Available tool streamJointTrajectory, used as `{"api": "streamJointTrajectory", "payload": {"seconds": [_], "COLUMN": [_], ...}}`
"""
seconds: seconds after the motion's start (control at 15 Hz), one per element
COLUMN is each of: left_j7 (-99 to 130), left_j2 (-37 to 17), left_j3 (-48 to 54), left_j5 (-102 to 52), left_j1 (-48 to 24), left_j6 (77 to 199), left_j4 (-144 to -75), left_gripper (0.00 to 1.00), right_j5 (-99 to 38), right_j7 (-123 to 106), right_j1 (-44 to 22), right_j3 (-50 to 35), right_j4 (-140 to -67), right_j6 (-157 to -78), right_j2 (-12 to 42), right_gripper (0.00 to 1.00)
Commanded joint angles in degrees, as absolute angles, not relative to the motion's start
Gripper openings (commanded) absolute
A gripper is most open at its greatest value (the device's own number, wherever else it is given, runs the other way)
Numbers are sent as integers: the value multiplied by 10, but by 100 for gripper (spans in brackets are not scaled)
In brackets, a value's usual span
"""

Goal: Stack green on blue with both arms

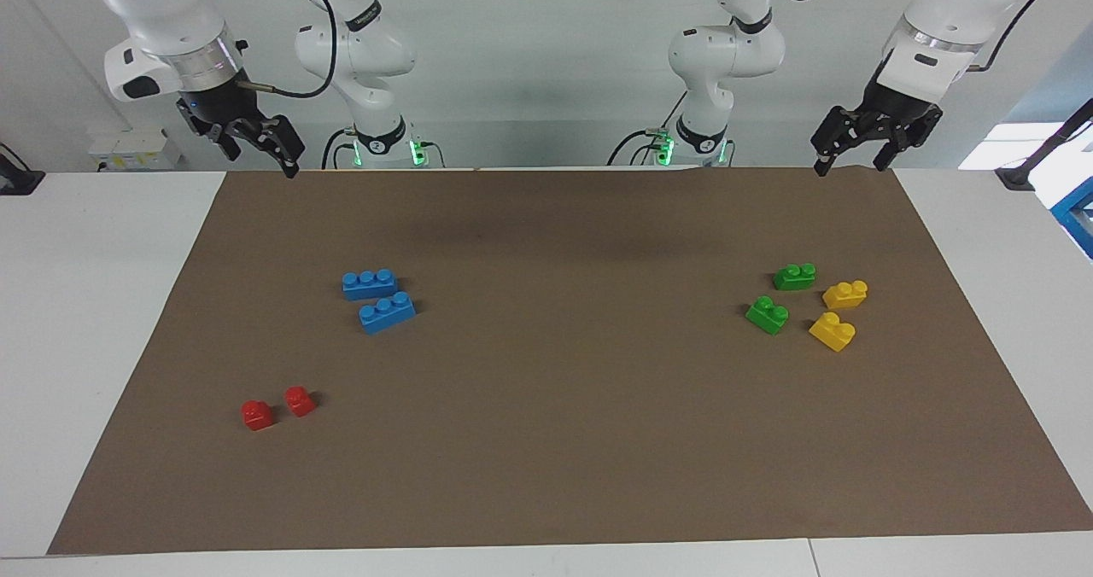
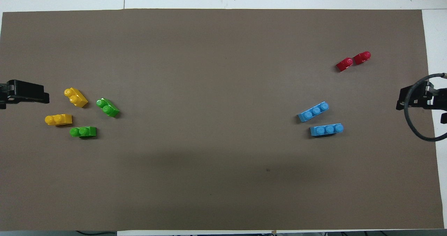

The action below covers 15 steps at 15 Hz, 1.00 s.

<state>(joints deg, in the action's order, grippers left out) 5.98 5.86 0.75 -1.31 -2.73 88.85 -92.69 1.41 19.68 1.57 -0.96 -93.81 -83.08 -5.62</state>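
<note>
Two green two-stud bricks lie toward the left arm's end of the mat: one (image 1: 794,276) (image 2: 83,132) nearer the robots, the other (image 1: 767,314) (image 2: 108,107) farther out. Two long blue three-stud bricks lie side by side toward the right arm's end, one (image 1: 369,283) (image 2: 326,129) nearer the robots than the other (image 1: 387,312) (image 2: 313,112). My left gripper (image 1: 851,164) (image 2: 35,93) hangs open and empty, high over the mat's edge at its own end. Over the mat's other end, my right gripper (image 1: 260,154) (image 2: 407,98) is raised, open and empty too.
Two yellow two-stud bricks (image 1: 845,294) (image 1: 832,331) lie right beside the green ones. Two small red bricks (image 1: 257,415) (image 1: 300,400) sit farther from the robots than the blue pair. A brown mat (image 1: 546,457) covers the white table.
</note>
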Motion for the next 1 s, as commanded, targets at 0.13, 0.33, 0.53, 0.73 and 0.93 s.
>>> {"api": "streamJointTrajectory", "payload": {"seconds": [0.13, 0.33, 0.53, 0.73, 0.93], "left_j7": [52, 52, 55, 58, 57], "left_j2": [55, 55, 57, 57, 69], "left_j3": [4, 4, 4, 3, 3], "left_j5": [-23, -23, -23, -23, -22], "left_j1": [-30, -30, -29, -29, -30], "left_j6": [887, 887, 895, 905, 905], "left_j4": [-918, -918, -922, -929, -948], "left_gripper": [100, 100, 100, 100, 100], "right_j5": [9, 9, 9, 9, 9], "right_j7": [194, 194, 194, 194, 194], "right_j1": [24, 24, 24, 24, 24], "right_j3": [-14, -14, -14, -14, -14], "right_j4": [-947, -947, -947, -947, -947], "right_j6": [-828, -828, -828, -828, -828], "right_j2": [-65, -65, -65, -65, -65], "right_gripper": [100, 100, 100, 100, 100]}}
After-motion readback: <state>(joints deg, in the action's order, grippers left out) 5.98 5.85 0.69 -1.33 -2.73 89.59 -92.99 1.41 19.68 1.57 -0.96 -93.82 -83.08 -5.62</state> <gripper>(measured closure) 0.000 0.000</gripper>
